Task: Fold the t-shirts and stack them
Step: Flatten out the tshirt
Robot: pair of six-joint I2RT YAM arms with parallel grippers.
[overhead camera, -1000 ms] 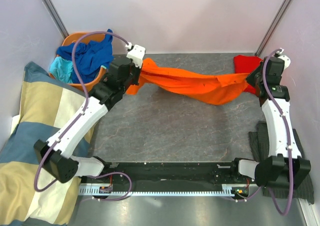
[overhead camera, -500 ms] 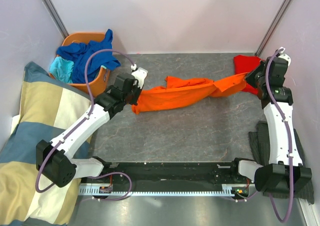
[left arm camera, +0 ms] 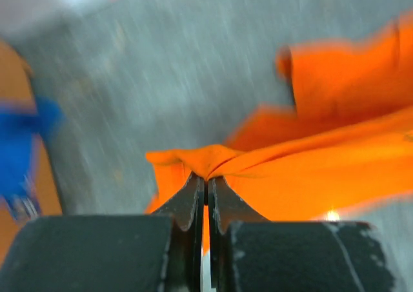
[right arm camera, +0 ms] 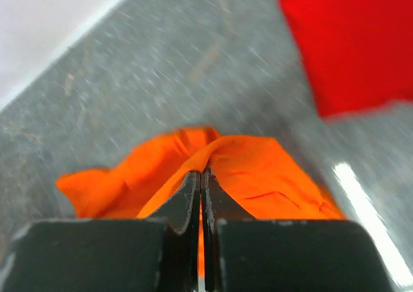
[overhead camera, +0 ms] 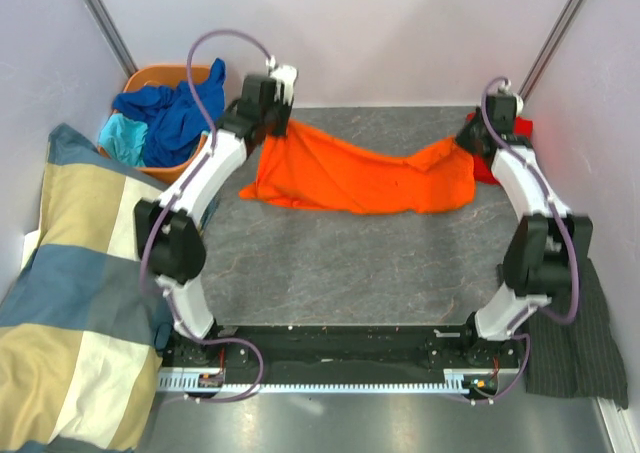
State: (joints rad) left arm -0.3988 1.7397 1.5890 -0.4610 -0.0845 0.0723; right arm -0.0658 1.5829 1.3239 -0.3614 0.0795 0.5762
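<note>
Orange shirt [overhead camera: 350, 173]: stretched between both grippers, near the table's [overhead camera: 400, 263] far edge.
Left gripper [left arm camera: 205, 181]: fingers clamped on its left end.
Right gripper [right arm camera: 201, 175]: fingers clamped on its right end.
Red shirt [right arm camera: 348, 40]: far right corner.
Blue shirt [overhead camera: 175, 113]: in the basket [overhead camera: 150, 75], far left.

no text, label, brand, number or sign is showing legibly in any of the views.

Orange tee [overhead camera: 350, 178], red tee [right arm camera: 348, 40], gry pinstripe cloth [overhead camera: 585, 343].
</note>
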